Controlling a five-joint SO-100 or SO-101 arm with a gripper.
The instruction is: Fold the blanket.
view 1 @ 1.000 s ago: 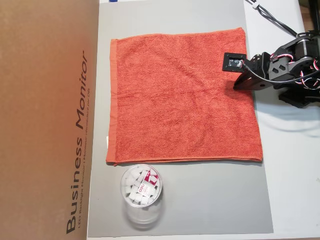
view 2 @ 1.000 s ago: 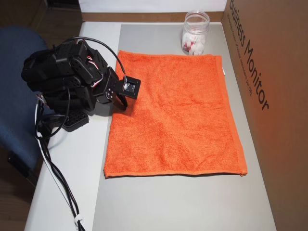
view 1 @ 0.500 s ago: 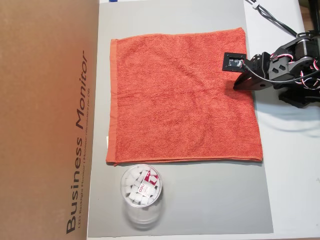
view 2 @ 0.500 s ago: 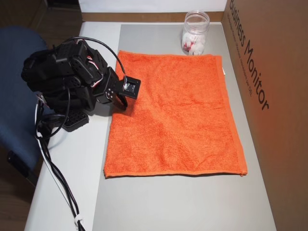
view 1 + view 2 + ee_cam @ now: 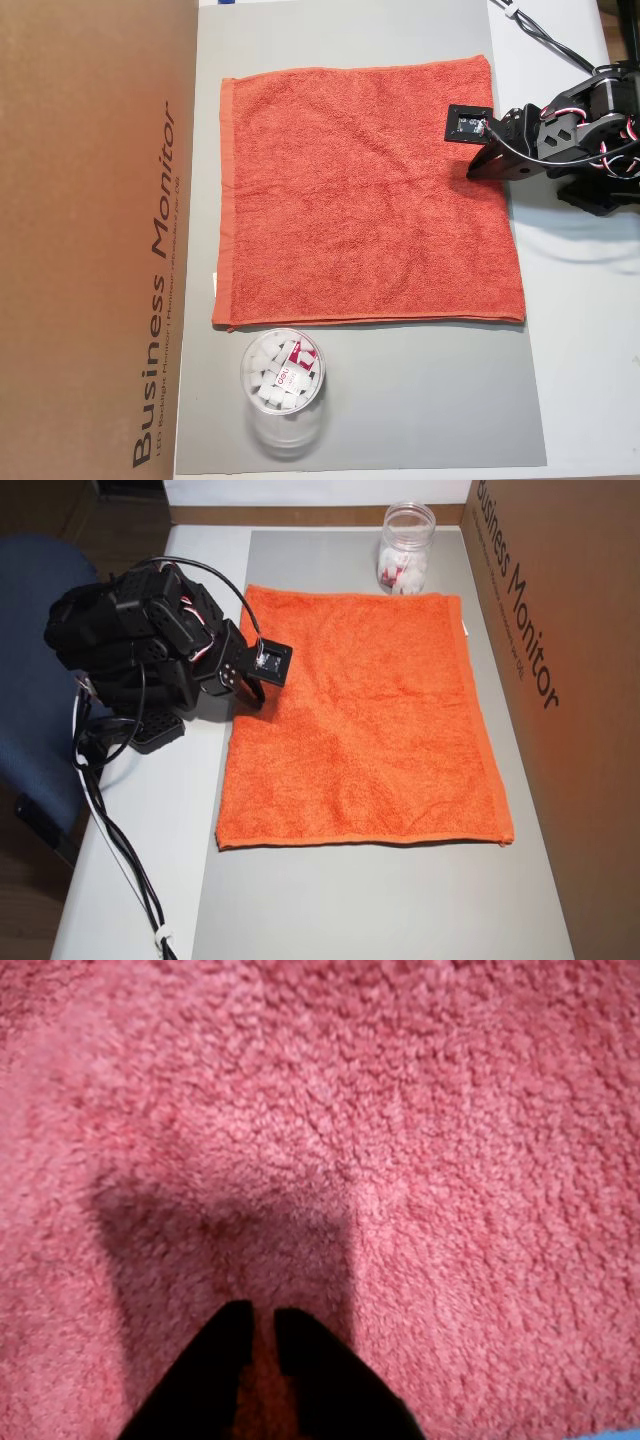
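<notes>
The blanket (image 5: 360, 200) is an orange-red terry towel lying flat and unfolded on a grey mat (image 5: 400, 400); it also shows in the other overhead view (image 5: 370, 740). A small white tag shows at its edge by the box. My gripper (image 5: 478, 168) hangs low over the towel's edge nearest the arm base, with the arm folded back (image 5: 255, 698). In the wrist view the two black fingertips (image 5: 262, 1310) stand almost together just above the terry pile (image 5: 420, 1110), with nothing between them.
A tall cardboard box (image 5: 90, 240) printed "Business Monitor" stands along the towel's far side (image 5: 560, 630). A clear plastic jar (image 5: 283, 385) of white pieces stands on the mat by one towel corner (image 5: 405, 550). Cables (image 5: 120, 850) trail from the arm base; a blue chair (image 5: 30, 680) is beside the table.
</notes>
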